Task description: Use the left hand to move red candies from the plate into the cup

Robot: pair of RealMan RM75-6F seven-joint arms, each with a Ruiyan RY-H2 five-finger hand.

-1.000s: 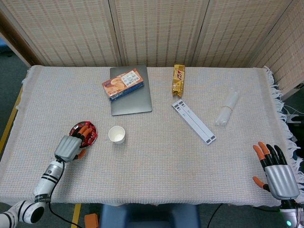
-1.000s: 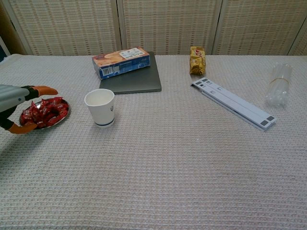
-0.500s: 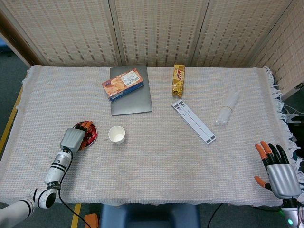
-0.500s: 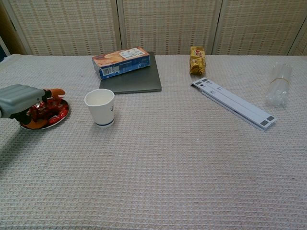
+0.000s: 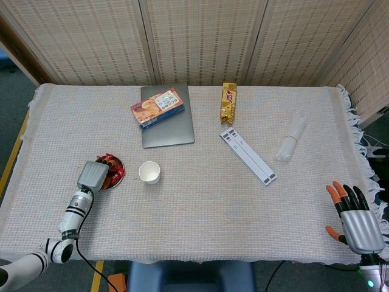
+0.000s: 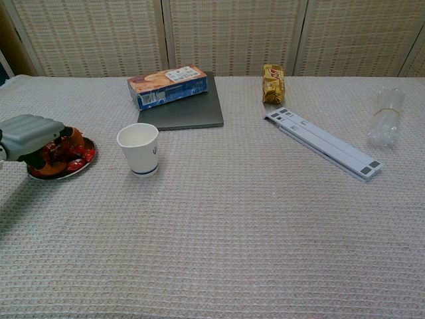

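chest view: my left hand [image 6: 30, 133] curls over the plate [image 6: 83, 164], seemingly gripping red candies [image 6: 72, 158] for the nearby cup [image 6: 139, 149].

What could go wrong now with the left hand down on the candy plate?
The left hand covers the small plate, so pressing on its rim might tip it and spill red candies onto the cloth. Its fingers are partly hidden, so a weak grasp could go unnoticed. The paper cup stands close beside the plate; a low carry could knock it over.
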